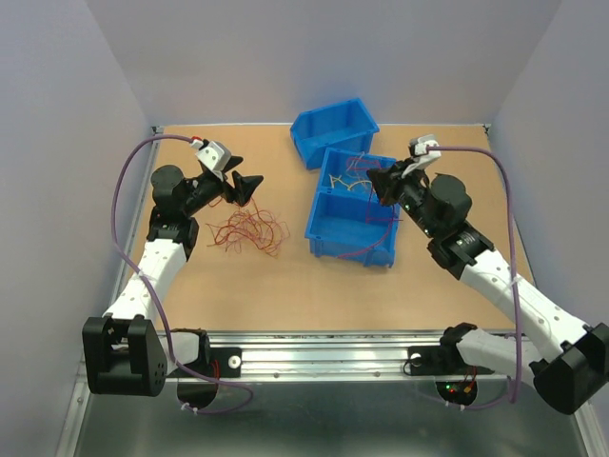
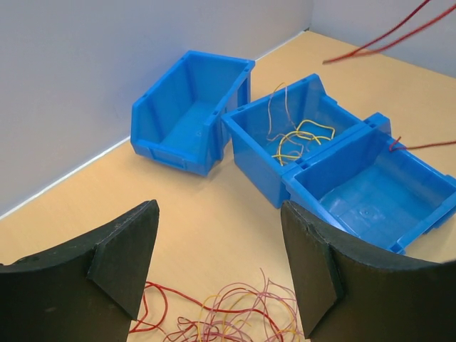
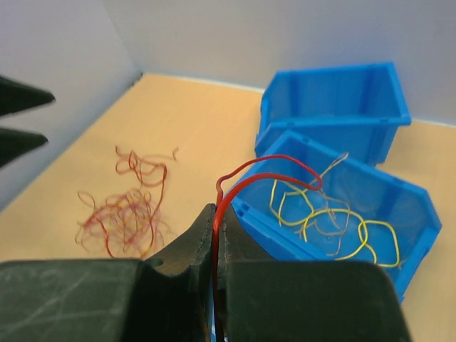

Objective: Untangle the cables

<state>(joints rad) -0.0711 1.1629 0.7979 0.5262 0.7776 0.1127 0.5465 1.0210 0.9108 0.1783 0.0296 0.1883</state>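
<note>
Right fingers (image 3: 182, 256) pinch a red cable (image 3: 216, 221); left fingers (image 2: 125, 260) gape empty. Few yellow cables (image 2: 306, 135) binned; the tangle (image 1: 249, 231) toward the bench's (image 1: 285, 295) left edge awaits sorting.

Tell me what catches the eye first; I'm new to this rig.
The three blue bins stand out at the table's far middle, yellow wires lying in the middle one. Left of them a tangle of red and orange cables lies on the table near the open left gripper. The right gripper pinches one red wire above the bins.
</note>
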